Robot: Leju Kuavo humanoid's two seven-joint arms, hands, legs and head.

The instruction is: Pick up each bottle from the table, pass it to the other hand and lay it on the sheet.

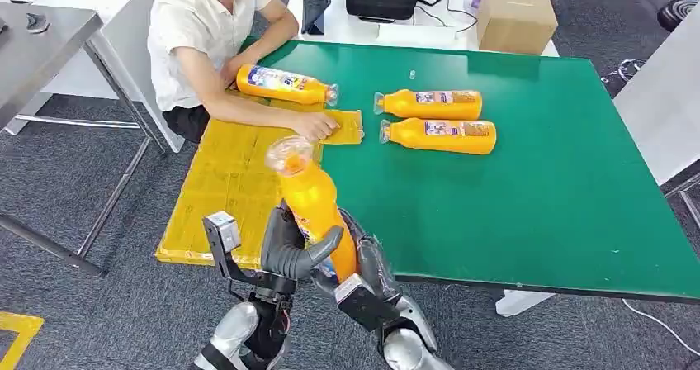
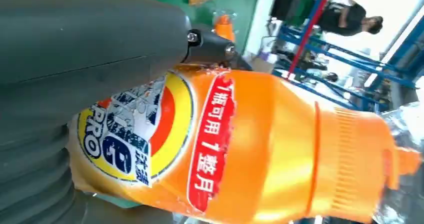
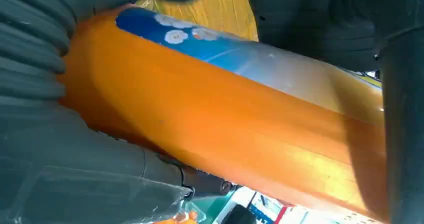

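Both hands grip one orange plastic bottle (image 1: pixel 312 201)

Left hand (image 1: pixel 290 250) and right hand (image 1: pixel 363 263) clasp it, lower centre, over yellow sheet (image 1: pixel 223 180).

Head view looks forward and down over the green table (image 1: pixel 536 188). Both wrist views sit close behind their hands, sharing the held bottle (image 2: pixel 260 149).

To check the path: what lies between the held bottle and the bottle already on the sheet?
In the head view, the person's hand rests on the yellow sheet between them.
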